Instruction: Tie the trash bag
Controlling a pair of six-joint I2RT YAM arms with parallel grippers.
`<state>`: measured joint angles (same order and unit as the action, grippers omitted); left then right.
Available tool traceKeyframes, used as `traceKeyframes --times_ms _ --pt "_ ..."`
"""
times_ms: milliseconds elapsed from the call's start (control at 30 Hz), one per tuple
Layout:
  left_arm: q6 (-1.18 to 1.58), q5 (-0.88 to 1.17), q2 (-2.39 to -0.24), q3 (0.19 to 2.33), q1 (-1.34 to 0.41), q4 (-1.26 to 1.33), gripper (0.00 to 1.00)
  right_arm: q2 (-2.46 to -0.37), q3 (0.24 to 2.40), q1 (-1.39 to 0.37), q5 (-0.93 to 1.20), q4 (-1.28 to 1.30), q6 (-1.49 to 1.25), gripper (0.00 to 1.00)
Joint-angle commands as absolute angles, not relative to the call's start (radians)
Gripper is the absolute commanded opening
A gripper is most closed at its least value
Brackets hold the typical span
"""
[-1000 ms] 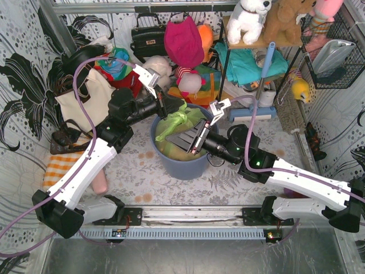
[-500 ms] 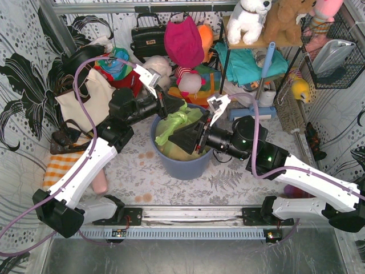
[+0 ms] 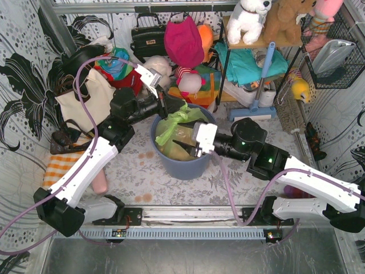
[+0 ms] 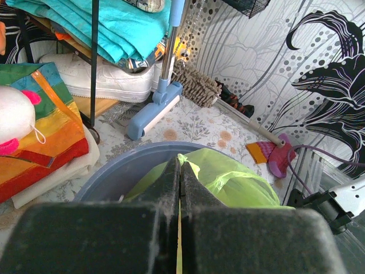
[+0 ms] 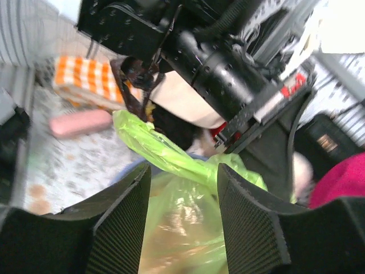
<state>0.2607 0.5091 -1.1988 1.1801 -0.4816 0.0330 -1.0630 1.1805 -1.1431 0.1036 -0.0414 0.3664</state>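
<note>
The round blue-grey bin [image 3: 183, 164] is holding the trash bag [image 3: 171, 130], which is lining it and rising above its rim in a twisted green peak. Crumpled tan paper [image 5: 177, 251] is showing through the bag inside the bin. At the bin's far-left rim, the left gripper [image 4: 179, 171] is clamping a fold of the bag between closed fingers. Over the bin's opening, the right gripper [image 5: 183, 171] is standing with jaws apart, straddling the twisted strand without pinching it.

trash bag [image 3: 171, 130]: in bin [image 3: 182, 166]; tote bag [image 3: 85, 100]: left of bin; mop [image 3: 264, 71]: right-behind bin
</note>
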Motion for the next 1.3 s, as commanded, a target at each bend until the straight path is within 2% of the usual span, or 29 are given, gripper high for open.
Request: traceKeyframes --times_ms 0,333,800,1100,1267 --pt "0.261 0.508 -1.206 1.193 -0.475 0.088 0.00 -1.069 1.163 -1.150 0.248 -0.065 0.842 0.51" --pt "0.262 0.506 -1.204 1.195 -0.475 0.089 0.00 -1.136 1.210 -1.149 0.283 -0.056 1.084 0.48" --pt "0.261 0.510 -1.203 1.198 -0.476 0.087 0.00 -1.161 1.255 -1.152 0.344 -0.037 1.146 0.31" --pt "0.261 0.512 -1.194 1.188 -0.474 0.089 0.00 -1.157 1.311 -1.151 0.450 0.072 1.115 0.32" --pt "0.261 0.511 -1.194 1.187 -0.474 0.090 0.00 -1.141 1.310 -1.151 0.436 0.075 1.125 0.31"
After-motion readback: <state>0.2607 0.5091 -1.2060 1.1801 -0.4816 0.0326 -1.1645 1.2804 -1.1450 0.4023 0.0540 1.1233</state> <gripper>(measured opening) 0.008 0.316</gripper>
